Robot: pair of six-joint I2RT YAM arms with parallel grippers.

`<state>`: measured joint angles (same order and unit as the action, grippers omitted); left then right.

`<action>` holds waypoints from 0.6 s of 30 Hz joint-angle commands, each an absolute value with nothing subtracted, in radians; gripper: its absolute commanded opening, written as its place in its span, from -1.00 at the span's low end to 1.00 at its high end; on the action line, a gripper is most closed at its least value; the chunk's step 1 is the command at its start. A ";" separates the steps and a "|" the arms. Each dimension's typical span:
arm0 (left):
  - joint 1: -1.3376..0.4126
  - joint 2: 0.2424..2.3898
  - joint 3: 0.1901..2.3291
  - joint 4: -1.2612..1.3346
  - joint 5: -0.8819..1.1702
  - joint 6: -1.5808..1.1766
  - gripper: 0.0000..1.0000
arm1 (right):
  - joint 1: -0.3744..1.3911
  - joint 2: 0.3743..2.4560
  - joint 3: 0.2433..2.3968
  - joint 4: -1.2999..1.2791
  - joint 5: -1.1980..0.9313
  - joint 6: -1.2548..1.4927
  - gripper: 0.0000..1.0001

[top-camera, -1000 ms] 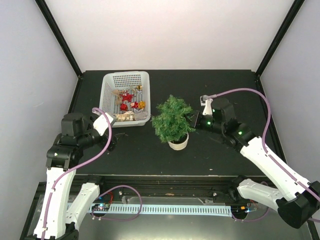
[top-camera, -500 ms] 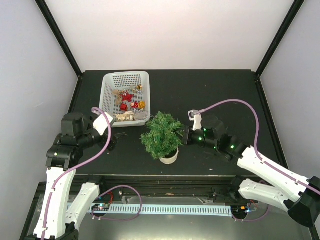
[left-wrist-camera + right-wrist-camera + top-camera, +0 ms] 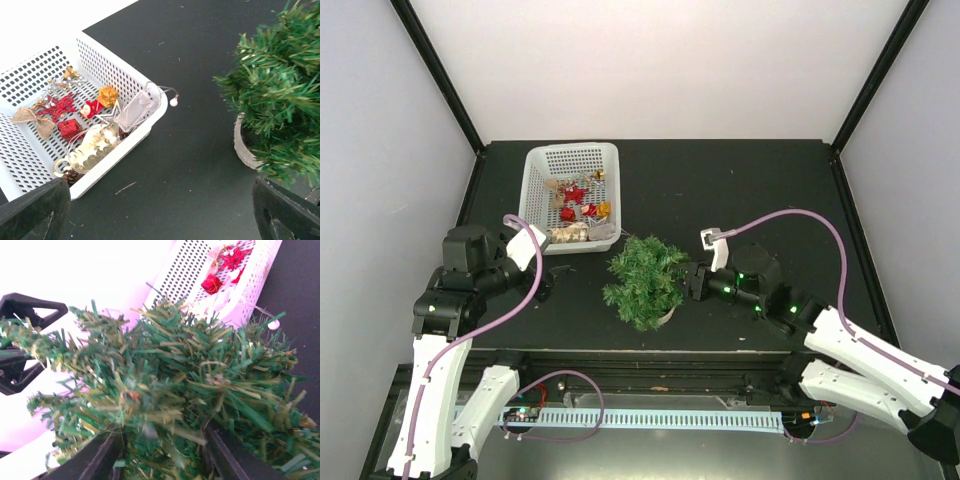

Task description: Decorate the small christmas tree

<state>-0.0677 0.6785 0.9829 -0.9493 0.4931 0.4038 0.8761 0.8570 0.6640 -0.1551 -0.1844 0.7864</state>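
At the left, the left gripper (image 3: 546, 283) hangs just off the near corner of the white basket (image 3: 536, 172), its fingers spread to their widest and holding nothing, exactly as it was a second ago. The ornaments (image 3: 75, 112) lie untouched in the basket: a red star, a small red parcel, a gold one, a bow and a sequinned piece. To the right of it, the small christmas tree (image 3: 645, 281) now stands close to the near edge of the table (image 3: 760, 170), just off the basket's near right corner, with its cream pot (image 3: 240, 145) resting on the dark surface. Further right, the right gripper (image 3: 689, 283) is pushed into the tree's right flank. Its jaws have just started to part: the right wrist view shows its fingers (image 3: 98, 458) standing partly apart with needles filling the gap, though I cannot tell whether they still nip a branch. My reading is that the repositioning is ending and the tree is being let go, bare, within easy reach of both arms; no ornament has been hung yet. Compared with a second ago, the tree has come leftward and nearer from mid-table, and the right arm has come with it.
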 commanded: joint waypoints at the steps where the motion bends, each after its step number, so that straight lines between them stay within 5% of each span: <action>1: -0.070 0.675 0.998 -0.948 0.480 0.390 0.98 | 0.885 0.813 0.688 -0.143 -0.150 0.780 -0.09; 8: -0.070 0.694 1.018 -0.952 0.427 0.400 0.98 | 0.885 0.797 0.827 -0.304 -0.110 0.716 0.30; 18: -0.070 0.743 1.161 -1.087 0.311 0.408 0.98 | 0.885 0.702 0.864 -0.514 -0.002 0.671 0.39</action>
<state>-0.0677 0.7277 1.0695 -1.0027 0.3771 0.4068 0.8795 0.7479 0.8585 -0.4129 -0.0772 0.7033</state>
